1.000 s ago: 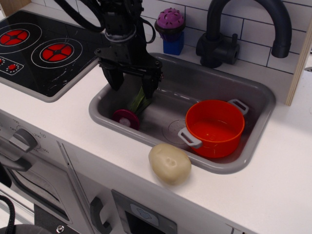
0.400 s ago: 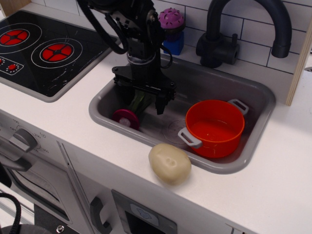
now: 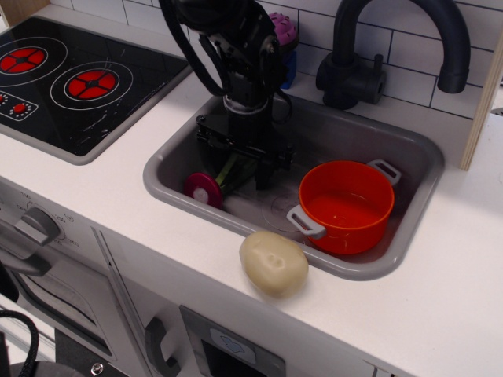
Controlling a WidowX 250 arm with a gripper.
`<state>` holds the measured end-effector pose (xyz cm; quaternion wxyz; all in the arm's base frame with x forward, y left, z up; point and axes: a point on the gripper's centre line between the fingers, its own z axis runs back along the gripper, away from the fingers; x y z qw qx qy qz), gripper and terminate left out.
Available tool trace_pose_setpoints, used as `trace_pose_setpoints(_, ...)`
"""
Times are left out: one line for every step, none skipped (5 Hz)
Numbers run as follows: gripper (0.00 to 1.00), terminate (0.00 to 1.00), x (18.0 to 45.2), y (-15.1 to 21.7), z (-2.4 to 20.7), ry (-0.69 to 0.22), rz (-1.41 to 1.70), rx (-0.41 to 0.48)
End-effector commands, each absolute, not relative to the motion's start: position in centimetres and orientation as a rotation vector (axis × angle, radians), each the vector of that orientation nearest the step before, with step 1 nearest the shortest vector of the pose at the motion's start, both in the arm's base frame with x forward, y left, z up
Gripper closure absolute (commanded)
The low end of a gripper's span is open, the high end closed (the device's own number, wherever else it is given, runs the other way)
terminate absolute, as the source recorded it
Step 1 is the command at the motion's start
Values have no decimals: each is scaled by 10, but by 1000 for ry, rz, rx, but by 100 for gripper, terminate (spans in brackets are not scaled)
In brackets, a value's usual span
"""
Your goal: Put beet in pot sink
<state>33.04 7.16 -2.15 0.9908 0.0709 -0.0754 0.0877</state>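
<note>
Working from the counter's front edge inward, I pass the beige lump (image 3: 273,262) sitting on the white worktop just outside the sink (image 3: 409,149), and it plays no part in this. Inside the basin, the beet (image 3: 204,188) lies on its side at the left end, pale cut face toward me, green stalks running back and up under the gripper (image 3: 245,166). The orange pot (image 3: 346,206) stands upright at the right end, empty, apart from the beet, with the drain mark between them. The gripper is low in the basin over the stalks, fingers pointing down on either side of them; I cannot tell from this angle whether the jaws have closed on the stalks or only bracket them. My judgement is that the grasp is the step in hand. I would want a firm pinch low on the stalks, near the bulb, so it does not swing, then a lift clear of the pot's rim and grey handle before moving right. Behind it stand the purple toy (image 3: 284,31) and black faucet (image 3: 369,47).
</note>
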Motion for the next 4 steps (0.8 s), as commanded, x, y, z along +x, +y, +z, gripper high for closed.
trace_pose_setpoints(100, 0, 334, 79, 3, -164, 169, 138)
trace_pose_setpoints(100, 0, 332, 82, 19, -171, 186, 171)
trace_pose_setpoints(100, 0, 329, 83, 40, -192, 223, 186)
trace_pose_setpoints(100, 0, 325, 83, 68, -251, 265, 192)
